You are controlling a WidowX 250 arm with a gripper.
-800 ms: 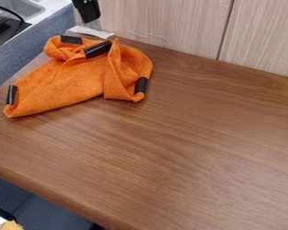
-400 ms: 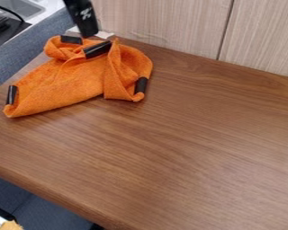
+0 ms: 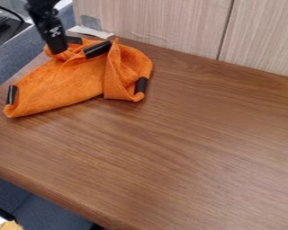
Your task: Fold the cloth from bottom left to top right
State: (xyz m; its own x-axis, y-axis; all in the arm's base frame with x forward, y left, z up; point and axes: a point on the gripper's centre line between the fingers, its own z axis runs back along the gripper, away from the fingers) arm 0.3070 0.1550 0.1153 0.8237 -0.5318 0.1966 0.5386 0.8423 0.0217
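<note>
The black gripper (image 3: 58,47) is at the far left of the scene, directed downward, and its lower end appears in front of the far left part of the orange cloth (image 3: 65,83). I cannot tell if the gripper is spread or pressed together, and also not if it touches the cloth. The cloth lies on the far left part of the brown wooden tabletop (image 3: 182,148). It is rumpled and partly folded over itself, with a narrow corner which points to the near left. This corner carries a black strip (image 3: 11,95); a second strip (image 3: 141,85) is at the right corner, a third (image 3: 97,49) lies slanted on the far folds, and a fourth (image 3: 74,40) is just beside the gripper. Behind the tabletop stands a pale wood-grain panel (image 3: 164,22).
</note>
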